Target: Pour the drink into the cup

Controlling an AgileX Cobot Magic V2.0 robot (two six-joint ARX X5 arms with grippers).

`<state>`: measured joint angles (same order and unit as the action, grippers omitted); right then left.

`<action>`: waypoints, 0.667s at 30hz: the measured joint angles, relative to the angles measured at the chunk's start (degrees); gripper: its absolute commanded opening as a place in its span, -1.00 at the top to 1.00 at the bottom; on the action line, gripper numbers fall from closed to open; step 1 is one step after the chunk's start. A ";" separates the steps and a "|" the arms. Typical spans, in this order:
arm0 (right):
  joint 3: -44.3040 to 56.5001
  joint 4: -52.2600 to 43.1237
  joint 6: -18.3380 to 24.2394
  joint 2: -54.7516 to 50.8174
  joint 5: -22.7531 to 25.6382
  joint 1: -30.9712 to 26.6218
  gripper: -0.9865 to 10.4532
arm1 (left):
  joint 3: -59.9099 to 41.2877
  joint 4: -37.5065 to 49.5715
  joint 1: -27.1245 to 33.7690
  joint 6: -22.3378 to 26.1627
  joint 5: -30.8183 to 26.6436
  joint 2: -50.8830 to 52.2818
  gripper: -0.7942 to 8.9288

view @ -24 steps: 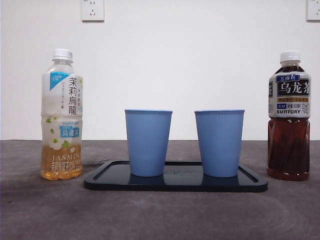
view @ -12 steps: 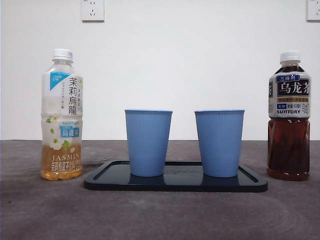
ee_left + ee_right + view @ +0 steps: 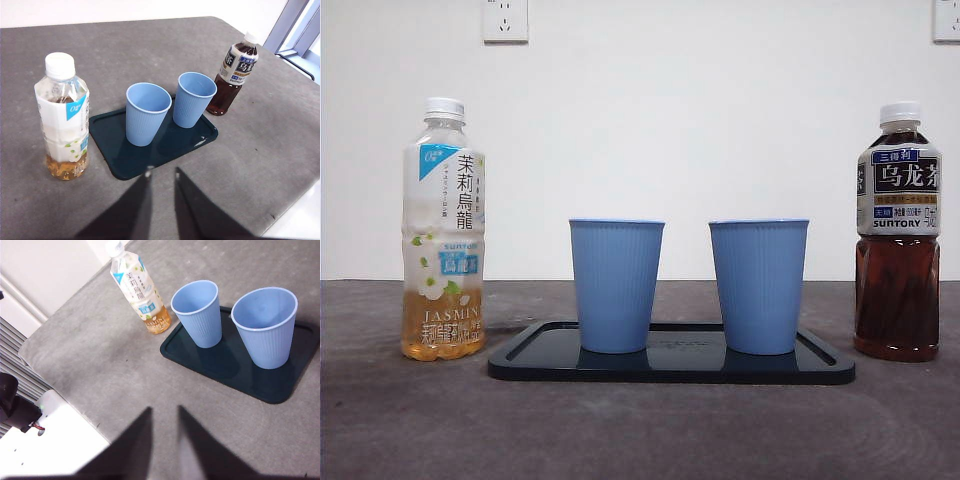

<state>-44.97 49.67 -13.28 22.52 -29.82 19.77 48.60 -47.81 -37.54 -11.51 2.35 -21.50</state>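
Two blue cups [image 3: 616, 285] [image 3: 758, 286] stand upright and empty on a dark tray [image 3: 670, 367] mid-table. A pale jasmine tea bottle [image 3: 443, 230], capped and about a quarter full, stands left of the tray. A dark oolong tea bottle [image 3: 898, 235], capped and mostly full, stands right of it. Neither gripper shows in the front view. My left gripper [image 3: 162, 171] hovers nearly closed and high over the table's near side, with the cups [image 3: 146, 117] and both bottles [image 3: 62, 115] [image 3: 235, 75] ahead. My right gripper [image 3: 165, 409] is nearly closed too, holding nothing, above bare table short of the tray [image 3: 220, 365].
A white wall with two sockets [image 3: 505, 20] rises behind the table. The grey tabletop [image 3: 640, 430] runs wide around the tray. The table's edge [image 3: 65, 390] shows in the right wrist view, with white floor below it.
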 measured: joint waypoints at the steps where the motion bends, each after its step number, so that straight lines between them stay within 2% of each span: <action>1: 0.00 -0.13 0.00 0.00 0.00 0.00 0.81 | 0.00 0.00 0.00 0.00 0.00 0.00 0.78; 20: 0.00 -0.20 0.00 0.00 0.00 0.00 0.81 | -0.15 0.52 1.36 0.00 0.26 0.22 0.78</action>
<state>-44.97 49.47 -13.28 22.52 -29.82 19.77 48.45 -47.29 -36.18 -11.51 2.61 -21.28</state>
